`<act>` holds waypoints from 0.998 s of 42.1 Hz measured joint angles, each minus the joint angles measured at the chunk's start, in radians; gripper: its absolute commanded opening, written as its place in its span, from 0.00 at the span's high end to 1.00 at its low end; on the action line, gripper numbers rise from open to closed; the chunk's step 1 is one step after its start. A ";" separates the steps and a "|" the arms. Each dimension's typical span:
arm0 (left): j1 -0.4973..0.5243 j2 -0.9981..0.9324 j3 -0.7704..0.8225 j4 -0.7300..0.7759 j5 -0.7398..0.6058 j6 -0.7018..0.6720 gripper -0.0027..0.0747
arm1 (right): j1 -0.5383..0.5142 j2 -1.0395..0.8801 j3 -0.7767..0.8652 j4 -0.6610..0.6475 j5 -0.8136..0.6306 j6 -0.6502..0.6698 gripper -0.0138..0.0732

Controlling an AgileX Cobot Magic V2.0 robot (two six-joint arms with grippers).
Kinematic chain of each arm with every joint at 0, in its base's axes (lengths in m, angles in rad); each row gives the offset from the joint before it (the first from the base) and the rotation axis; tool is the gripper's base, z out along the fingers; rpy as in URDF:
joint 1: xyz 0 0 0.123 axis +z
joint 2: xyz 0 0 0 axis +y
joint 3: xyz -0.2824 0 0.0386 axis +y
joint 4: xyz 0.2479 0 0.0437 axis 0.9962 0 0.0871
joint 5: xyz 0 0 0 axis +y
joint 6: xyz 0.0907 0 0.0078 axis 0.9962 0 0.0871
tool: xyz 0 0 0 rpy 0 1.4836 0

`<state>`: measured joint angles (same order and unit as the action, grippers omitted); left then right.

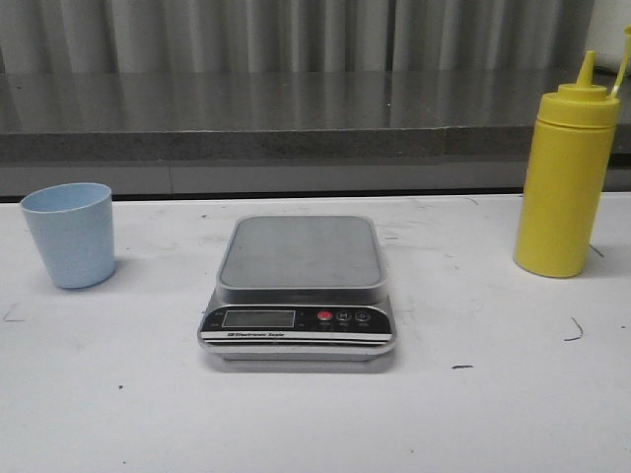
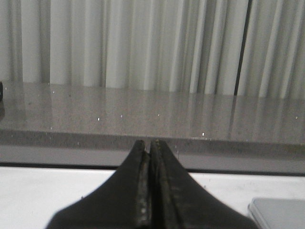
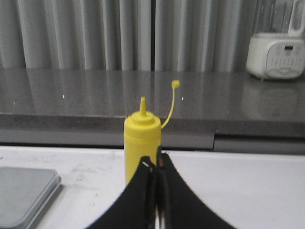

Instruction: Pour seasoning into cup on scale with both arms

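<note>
Nothing is done yet, I judge. The cup (image 1: 68, 235) stands on the worktop (image 1: 118, 404) well left of the scale (image 1: 299, 292), whose platform is bare. The seasoning (image 1: 564, 187) stands upright at far right (nozzle uncapped). My left gripper (image 2: 148, 148) and right gripper (image 3: 155, 164) are both closed, holding nothing. Cup placement and pouring remain.

- We see the cup (image 1: 68, 235) in plain pale blue.
- We see the seasoning (image 1: 566, 177) bottle in solid yellow, nozzle and tethered cap included.
- We see the scale (image 1: 300, 289) with a silver platform, a black front panel, one red button and two dark buttons.
- We see the table (image 1: 118, 394) in white with small dark scuffs.
- We see both grippers, left gripper (image 2: 149, 148) and right gripper (image 3: 155, 164), in black.
- We see a grey speckled counter (image 1: 296, 118) before pale striped curtains (image 2: 143, 43).
</note>
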<state>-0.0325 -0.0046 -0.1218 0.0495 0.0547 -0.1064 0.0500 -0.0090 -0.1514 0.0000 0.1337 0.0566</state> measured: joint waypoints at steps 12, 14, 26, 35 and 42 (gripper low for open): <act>0.000 0.173 -0.451 0.018 0.296 0.000 0.99 | 0.000 0.167 -0.340 -0.036 0.233 0.000 0.92; 0.000 0.216 -0.516 0.018 0.355 0.000 0.99 | 0.000 0.214 -0.382 -0.036 0.268 0.000 0.92; 0.000 0.416 -0.607 0.019 0.520 0.000 0.99 | 0.000 0.432 -0.438 -0.039 0.376 0.000 0.92; 0.000 0.497 -0.567 0.019 0.540 0.000 0.99 | 0.000 0.553 -0.438 -0.040 0.385 0.000 0.92; 0.000 0.546 -0.543 0.019 0.545 0.000 0.99 | 0.000 0.615 -0.438 -0.040 0.403 -0.004 0.86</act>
<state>-0.0325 0.5415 -0.6648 0.0684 0.5996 -0.1064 0.0500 0.6061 -0.5892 -0.0401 0.5369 0.0522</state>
